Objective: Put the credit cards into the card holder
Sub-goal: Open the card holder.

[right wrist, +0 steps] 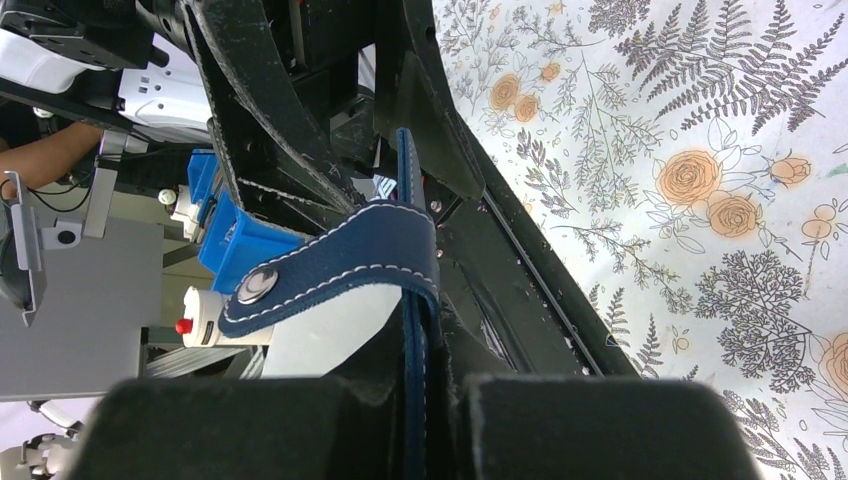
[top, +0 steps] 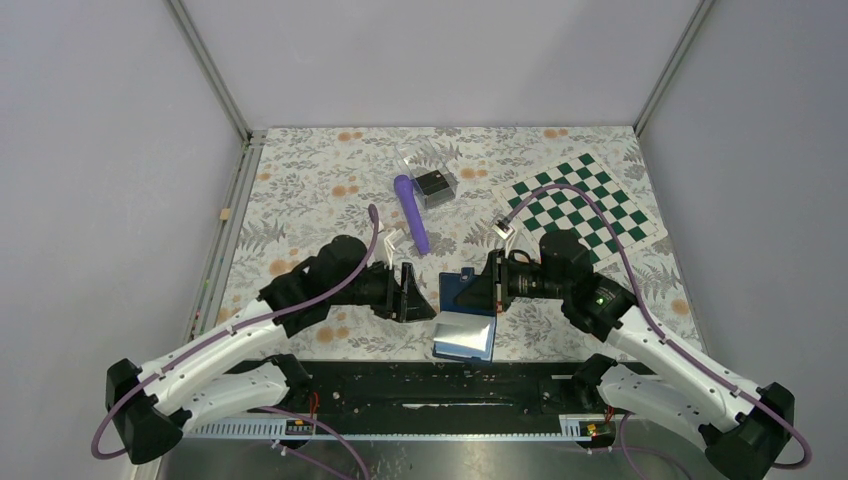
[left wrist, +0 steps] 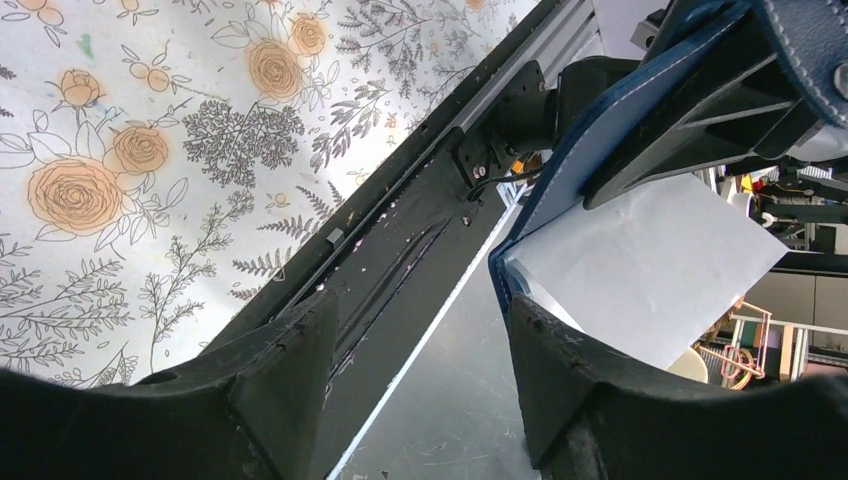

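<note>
The card holder [top: 462, 293], a navy wallet, hangs open above the table's near edge, its shiny lighter inside flap [top: 465, 336] facing up. My right gripper [top: 484, 288] is shut on its upper navy flap; in the right wrist view the stitched edge [right wrist: 412, 330] runs between my right gripper [right wrist: 425, 385] jaws and the snap tab [right wrist: 330, 262] curls left. My left gripper [top: 424, 296] is open just left of the wallet. In the left wrist view the left gripper [left wrist: 420, 320] is empty, with the wallet's edge [left wrist: 598, 125] by the right finger. Dark credit cards [top: 433, 183] lie in a clear box.
The clear plastic box [top: 425, 170] stands at the back middle of the floral table. A purple stick-like object [top: 412, 212] lies beside it. A green and white chequered mat [top: 585, 205] lies at the back right. The black base rail [top: 430, 385] runs under the wallet.
</note>
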Robot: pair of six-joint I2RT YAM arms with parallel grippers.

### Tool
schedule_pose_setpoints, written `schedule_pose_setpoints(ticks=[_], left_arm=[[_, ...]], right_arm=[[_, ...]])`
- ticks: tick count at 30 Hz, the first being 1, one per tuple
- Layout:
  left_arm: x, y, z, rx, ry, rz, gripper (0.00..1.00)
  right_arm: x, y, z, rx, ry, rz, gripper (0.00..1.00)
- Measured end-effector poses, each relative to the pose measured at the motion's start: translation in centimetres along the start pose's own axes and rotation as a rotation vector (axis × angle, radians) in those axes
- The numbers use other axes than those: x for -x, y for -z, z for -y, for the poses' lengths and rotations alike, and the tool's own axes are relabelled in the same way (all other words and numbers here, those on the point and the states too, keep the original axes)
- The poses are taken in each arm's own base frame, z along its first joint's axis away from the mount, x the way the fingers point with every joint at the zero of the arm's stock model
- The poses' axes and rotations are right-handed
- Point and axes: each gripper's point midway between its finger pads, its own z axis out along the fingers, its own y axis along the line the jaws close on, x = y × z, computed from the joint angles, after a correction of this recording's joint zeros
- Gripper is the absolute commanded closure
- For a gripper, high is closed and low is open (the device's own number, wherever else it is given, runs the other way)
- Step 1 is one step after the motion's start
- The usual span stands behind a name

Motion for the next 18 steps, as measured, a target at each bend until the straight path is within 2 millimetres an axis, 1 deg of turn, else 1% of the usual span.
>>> schedule_pose_setpoints(ticks=[5, 11, 18], left_arm=[[-0.7, 0.0, -0.2, 0.02, 0.005, -0.018, 0.41], [-1.8, -0.6, 0.2, 0.015, 0.008, -0.061, 0.41], [-1.8, -0.7, 1.2, -0.023, 0.005, -0.064, 0.4]], right_arm=[[0.0, -0.1, 0.2, -0.004, -0.007, -0.004, 1.0], [0.0, -0.2, 0.3, -0.009, -0.011, -0.004, 1.0], [-0.3, -0.2, 0.3, 0.004, -0.021, -0.024, 1.0]])
